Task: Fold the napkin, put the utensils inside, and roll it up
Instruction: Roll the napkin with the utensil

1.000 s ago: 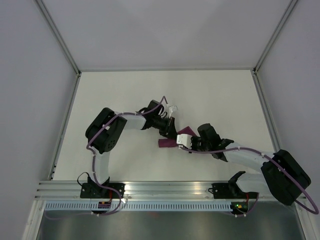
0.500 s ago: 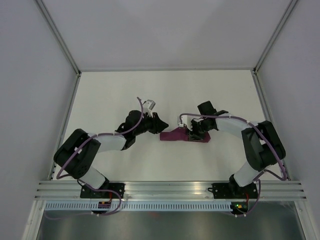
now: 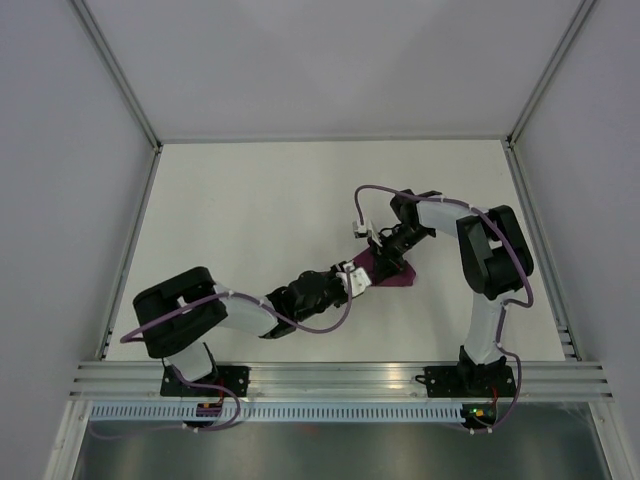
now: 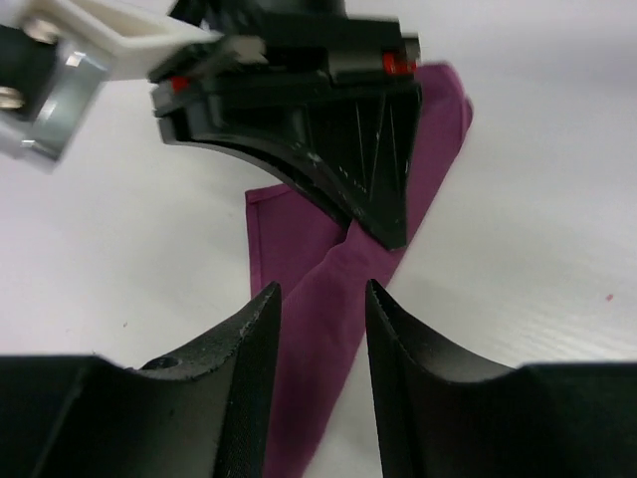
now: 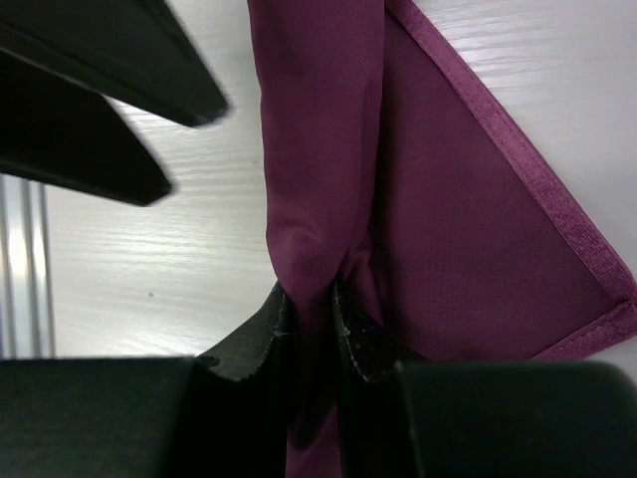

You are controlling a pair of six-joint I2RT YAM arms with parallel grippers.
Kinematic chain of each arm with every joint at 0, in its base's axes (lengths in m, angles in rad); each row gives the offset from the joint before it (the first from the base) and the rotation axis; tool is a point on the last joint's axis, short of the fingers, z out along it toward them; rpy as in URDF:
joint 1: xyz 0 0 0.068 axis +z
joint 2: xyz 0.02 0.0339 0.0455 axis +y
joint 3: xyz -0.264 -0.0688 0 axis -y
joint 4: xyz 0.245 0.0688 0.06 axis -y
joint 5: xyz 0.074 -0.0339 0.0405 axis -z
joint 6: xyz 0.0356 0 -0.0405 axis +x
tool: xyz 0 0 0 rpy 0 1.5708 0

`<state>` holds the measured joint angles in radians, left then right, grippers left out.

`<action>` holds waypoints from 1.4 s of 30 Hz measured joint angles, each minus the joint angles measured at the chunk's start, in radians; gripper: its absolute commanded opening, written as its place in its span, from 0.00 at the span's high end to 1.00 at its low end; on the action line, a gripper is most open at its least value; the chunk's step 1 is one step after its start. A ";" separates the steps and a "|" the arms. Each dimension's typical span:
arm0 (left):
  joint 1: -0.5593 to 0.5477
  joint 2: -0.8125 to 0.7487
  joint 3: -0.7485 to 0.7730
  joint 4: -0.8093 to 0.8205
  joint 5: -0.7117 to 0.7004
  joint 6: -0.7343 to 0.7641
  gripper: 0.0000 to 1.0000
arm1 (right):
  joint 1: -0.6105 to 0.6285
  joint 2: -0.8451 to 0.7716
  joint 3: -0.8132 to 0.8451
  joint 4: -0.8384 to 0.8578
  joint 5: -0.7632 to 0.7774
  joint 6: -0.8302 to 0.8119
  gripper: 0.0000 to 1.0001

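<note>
Two grippers met over the napkin [image 3: 393,276], which lay bunched into a narrow purple bundle right of centre on the white table [image 3: 250,200], angled from far-left to near-right. One hemmed corner lay flat on the table beside the bundle (clearest in the right wrist view).

The right gripper [image 5: 311,299] was clamped on a raised fold of the cloth. Its two fingertips were nearly together, with the fabric squeezed into a ridge between them. The right arm arched in from the far side and came down on the bundle's middle.

The left gripper [image 4: 321,299] reached in low from the near-left, tips at the bundle's left end. Its jaws stood parted, clear of the long ridge of cloth. The fabric lay beyond the tips, not in the gap between them. In the left wrist view, the right gripper's black fingers sat just beyond the left tips, on the same ridge.

Both sets of fingertips were close together, almost nose to nose along the fold, but apart. Purple cables looped over each arm.
</note>
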<state>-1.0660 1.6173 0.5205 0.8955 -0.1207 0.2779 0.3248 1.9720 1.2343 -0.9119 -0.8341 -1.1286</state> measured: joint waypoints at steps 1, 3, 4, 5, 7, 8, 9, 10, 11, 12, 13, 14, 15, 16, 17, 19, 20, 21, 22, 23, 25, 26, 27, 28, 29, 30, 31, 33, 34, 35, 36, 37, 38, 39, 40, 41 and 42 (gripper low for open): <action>-0.014 0.027 0.004 0.003 -0.019 0.045 0.53 | 0.000 0.008 0.004 -0.020 -0.010 -0.004 0.96; -0.036 0.084 0.016 -0.002 -0.044 0.129 0.53 | 0.000 0.021 0.006 -0.060 -0.027 -0.010 0.96; -0.041 0.102 0.021 -0.007 -0.048 0.155 0.51 | 0.000 0.026 0.006 -0.077 -0.033 -0.011 0.96; -0.047 0.121 0.029 -0.014 -0.053 0.187 0.51 | 0.000 0.033 0.006 -0.097 -0.038 -0.012 0.96; -0.051 0.142 0.047 -0.035 -0.052 0.229 0.48 | 0.000 0.043 0.006 -0.128 -0.046 -0.012 0.96; -0.054 0.146 0.055 -0.043 -0.049 0.247 0.46 | 0.000 0.047 0.007 -0.137 -0.048 -0.012 0.96; -0.058 0.146 0.065 -0.052 -0.043 0.262 0.45 | -0.001 0.051 0.008 -0.146 -0.049 -0.013 0.96; -0.058 0.146 0.076 -0.061 -0.032 0.274 0.42 | 0.000 0.053 0.008 -0.156 -0.049 -0.012 0.96; -0.058 0.146 0.084 -0.071 -0.025 0.283 0.42 | 0.000 0.056 0.008 -0.166 -0.049 -0.012 0.96; -0.058 0.146 0.090 -0.082 -0.013 0.288 0.42 | 0.000 0.058 0.008 -0.174 -0.049 -0.012 0.96; -0.057 0.145 0.097 -0.099 0.000 0.292 0.39 | 0.000 0.060 0.008 -0.179 -0.048 -0.012 0.96; -0.057 0.145 0.103 -0.113 0.012 0.294 0.39 | 0.000 0.061 0.007 -0.183 -0.048 -0.012 0.96; -0.057 0.145 0.109 -0.124 0.023 0.294 0.38 | 0.000 0.063 0.007 -0.190 -0.047 -0.011 0.96; -0.057 0.143 0.119 -0.141 0.032 0.295 0.38 | 0.000 0.066 0.007 -0.196 -0.047 -0.010 0.96; -0.057 0.142 0.127 -0.157 0.045 0.295 0.38 | 0.000 0.068 0.007 -0.203 -0.047 -0.008 0.96; -0.058 0.141 0.139 -0.179 0.065 0.295 0.38 | 0.000 0.071 0.007 -0.212 -0.046 -0.005 0.96; -0.057 0.139 0.140 -0.187 0.073 0.295 0.38 | 0.000 0.072 0.005 -0.216 -0.045 -0.002 0.96; -0.058 0.134 0.140 -0.193 0.080 0.295 0.38 | 0.000 0.072 0.003 -0.219 -0.045 -0.001 0.96; -0.059 0.128 0.140 -0.202 0.086 0.295 0.37 | 0.001 0.072 0.002 -0.222 -0.044 0.000 0.96; -0.060 0.122 0.140 -0.210 0.092 0.294 0.37 | 0.002 0.074 0.002 -0.225 -0.044 0.002 0.96; -0.066 0.113 0.140 -0.222 0.108 0.294 0.37 | 0.002 0.075 0.002 -0.227 -0.044 0.006 0.96; -0.072 0.111 0.140 -0.233 0.118 0.293 0.37 | 0.002 0.075 0.002 -0.227 -0.043 0.006 0.96; -0.076 0.109 0.140 -0.243 0.125 0.293 0.36 | 0.002 0.076 0.002 -0.227 -0.043 0.008 0.96; -0.089 0.109 0.140 -0.250 0.127 0.293 0.36 | 0.002 0.076 0.002 -0.227 -0.043 0.010 0.96; -0.097 0.109 0.140 -0.256 0.129 0.292 0.36 | 0.002 0.076 0.002 -0.227 -0.044 0.011 0.96; -0.104 0.108 0.140 -0.262 0.130 0.292 0.36 | 0.002 0.076 0.002 -0.226 -0.043 0.013 0.96; -0.111 0.108 0.140 -0.268 0.131 0.291 0.36 | 0.002 0.076 0.002 -0.226 -0.043 0.014 0.96; -0.120 0.108 0.140 -0.274 0.129 0.291 0.36 | 0.002 0.077 0.002 -0.226 -0.043 0.017 0.96; -0.122 0.108 0.140 -0.274 0.128 0.292 0.36 | 0.002 0.077 0.002 -0.226 -0.044 0.018 0.96; -0.124 0.109 0.140 -0.272 0.122 0.292 0.36 | 0.002 0.078 0.003 -0.226 -0.044 0.018 0.96; -0.125 0.112 0.140 -0.270 0.117 0.292 0.36 | 0.002 0.078 0.003 -0.227 -0.044 0.018 0.96; -0.125 0.119 0.140 -0.265 0.109 0.292 0.36 | 0.002 0.078 0.003 -0.227 -0.044 0.019 0.96; -0.125 0.130 0.140 -0.257 0.097 0.293 0.37 | 0.002 0.078 0.003 -0.227 -0.044 0.020 0.96; -0.125 0.143 0.140 -0.252 0.090 0.293 0.37 | 0.002 0.079 0.003 -0.227 -0.044 0.022 0.96; -0.125 0.156 0.138 -0.249 0.080 0.295 0.37 | 0.002 0.079 0.003 -0.227 -0.044 0.024 0.97; -0.125 0.167 0.137 -0.247 0.073 0.296 0.37 | 0.002 0.079 0.003 -0.227 -0.044 0.025 0.97; -0.125 0.174 0.135 -0.226 0.065 0.296 0.37 | 0.002 0.079 0.003 -0.227 -0.044 0.026 0.97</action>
<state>-1.1908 1.7916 0.6552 0.6697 -0.0555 0.5743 0.3271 2.0510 1.2369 -1.1385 -0.8783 -1.1030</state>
